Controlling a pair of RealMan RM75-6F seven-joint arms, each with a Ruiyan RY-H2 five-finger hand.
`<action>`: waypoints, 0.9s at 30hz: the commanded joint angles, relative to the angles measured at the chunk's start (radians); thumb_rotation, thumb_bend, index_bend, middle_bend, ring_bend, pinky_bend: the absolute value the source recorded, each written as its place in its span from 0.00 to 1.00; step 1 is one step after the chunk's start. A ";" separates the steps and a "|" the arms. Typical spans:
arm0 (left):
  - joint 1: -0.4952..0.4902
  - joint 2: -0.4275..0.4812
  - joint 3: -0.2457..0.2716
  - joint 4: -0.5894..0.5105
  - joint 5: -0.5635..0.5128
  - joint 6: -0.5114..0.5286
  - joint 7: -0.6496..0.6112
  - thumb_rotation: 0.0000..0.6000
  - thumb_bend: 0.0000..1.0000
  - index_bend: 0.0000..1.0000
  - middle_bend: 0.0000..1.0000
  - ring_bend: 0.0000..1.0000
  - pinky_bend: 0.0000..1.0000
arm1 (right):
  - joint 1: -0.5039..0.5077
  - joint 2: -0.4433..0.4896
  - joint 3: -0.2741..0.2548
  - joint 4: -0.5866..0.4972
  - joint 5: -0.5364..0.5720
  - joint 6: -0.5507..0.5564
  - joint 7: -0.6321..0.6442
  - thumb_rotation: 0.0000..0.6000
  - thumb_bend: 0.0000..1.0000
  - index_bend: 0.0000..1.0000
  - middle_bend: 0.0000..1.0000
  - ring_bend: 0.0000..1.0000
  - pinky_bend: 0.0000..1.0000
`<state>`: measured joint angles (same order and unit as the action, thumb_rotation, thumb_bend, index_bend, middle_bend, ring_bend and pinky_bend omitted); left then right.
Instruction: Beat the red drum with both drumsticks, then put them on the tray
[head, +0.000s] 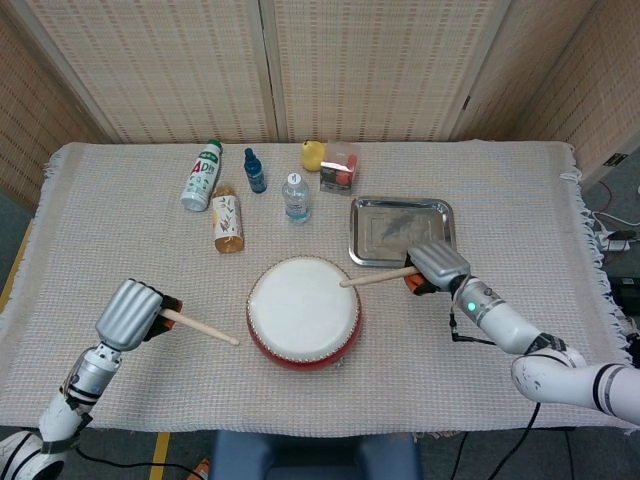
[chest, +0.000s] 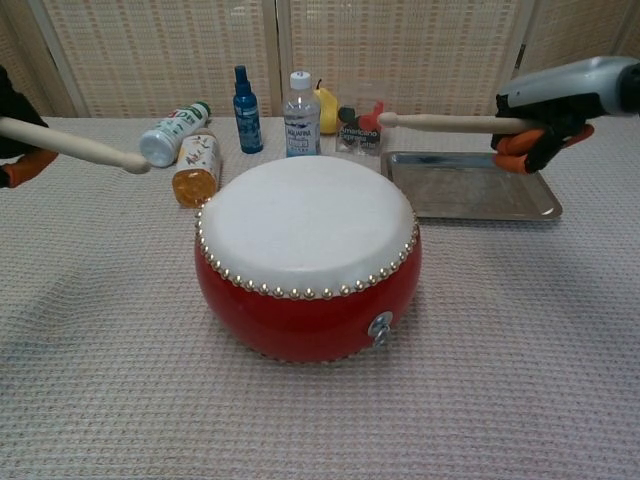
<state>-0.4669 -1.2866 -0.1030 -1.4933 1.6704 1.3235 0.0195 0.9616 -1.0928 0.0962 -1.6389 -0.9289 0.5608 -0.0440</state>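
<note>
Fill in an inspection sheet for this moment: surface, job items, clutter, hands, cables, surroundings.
Surface: table under a woven beige cloth.
Job items: red drum at front centre; metal tray behind it to its right, nothing in it.
Drumsticks: left drumstick short of the drum; right drumstick tip over the drum rim, raised in the chest view.
Clutter: bottles, a yellow fruit and a small box along the far side.
Hands: left hand and right hand each grip a stick.
Cables: some on the floor at right.
Surroundings: woven screen panels behind.
</note>
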 joint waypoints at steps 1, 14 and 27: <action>-0.049 -0.009 -0.024 -0.038 -0.028 -0.067 0.067 1.00 0.56 1.00 1.00 1.00 1.00 | 0.126 0.023 -0.001 -0.031 0.156 -0.042 -0.115 1.00 0.75 1.00 1.00 1.00 1.00; -0.151 -0.093 -0.095 -0.067 -0.263 -0.256 0.276 1.00 0.56 1.00 1.00 1.00 1.00 | 0.387 -0.108 -0.221 0.008 0.546 0.026 -0.413 1.00 0.75 1.00 1.00 1.00 1.00; -0.197 -0.182 -0.082 -0.012 -0.358 -0.284 0.418 1.00 0.56 1.00 1.00 1.00 1.00 | 0.392 -0.072 -0.164 -0.063 0.530 0.120 -0.364 1.00 0.75 1.00 1.00 1.00 1.00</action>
<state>-0.6521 -1.4418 -0.1952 -1.5279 1.3246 1.0466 0.4033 1.3801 -1.2253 -0.1267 -1.6483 -0.3354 0.6639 -0.4687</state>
